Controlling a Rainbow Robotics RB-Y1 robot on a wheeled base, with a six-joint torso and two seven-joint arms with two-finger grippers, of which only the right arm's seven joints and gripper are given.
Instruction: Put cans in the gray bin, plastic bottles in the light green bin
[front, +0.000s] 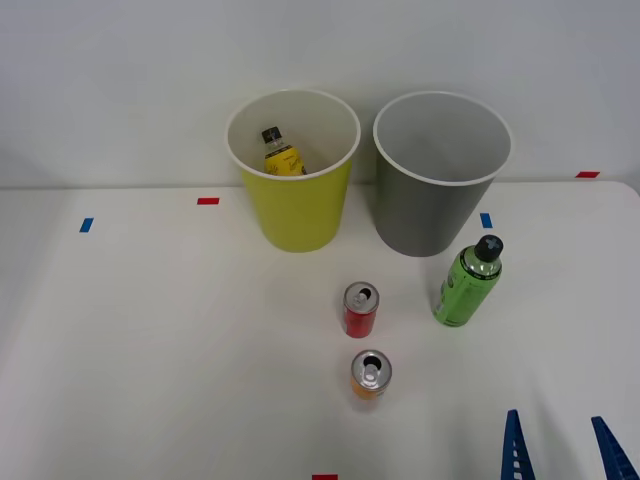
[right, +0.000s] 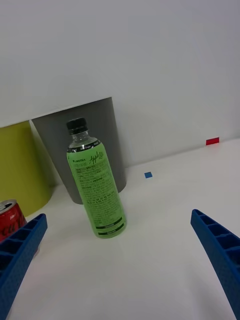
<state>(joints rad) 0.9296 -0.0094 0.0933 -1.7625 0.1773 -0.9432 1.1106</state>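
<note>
From the front view, the right pincer (front: 560, 448) sits at the near right edge of the bench (front: 150, 350), its two blue fingers apart with nothing between them. The green bottle (front: 467, 285) stands upright farther off and a little to the left of the pincer, just in front of the gray bin (front: 440, 210). So the coming move is, as I judge it, a reach forward and slightly left, and since the bottle's long axis is vertical, the fingers would close on its sides. The red can (front: 361, 309) and the orange can (front: 370, 374) stand upright left of the bottle, well apart from it. The yellow-label bottle (front: 281, 153) already lies inside the light green bin (front: 297, 205), which stands left of the gray bin. This view gives the whole layout and both bin mouths.

From the right wrist view, the green bottle (right: 96, 185) stands between the spread fingers (right: 220, 250), nearer the one on the red can's side, with open bench between bottle and pincer. The gray bin (right: 100, 135) rises right behind it, the light green bin (right: 20, 165) beside that, and the red can (right: 10, 217) peeks past one finger. This view shows the bottle's alignment with the pincer; the bin mouths are out of sight here.
</note>
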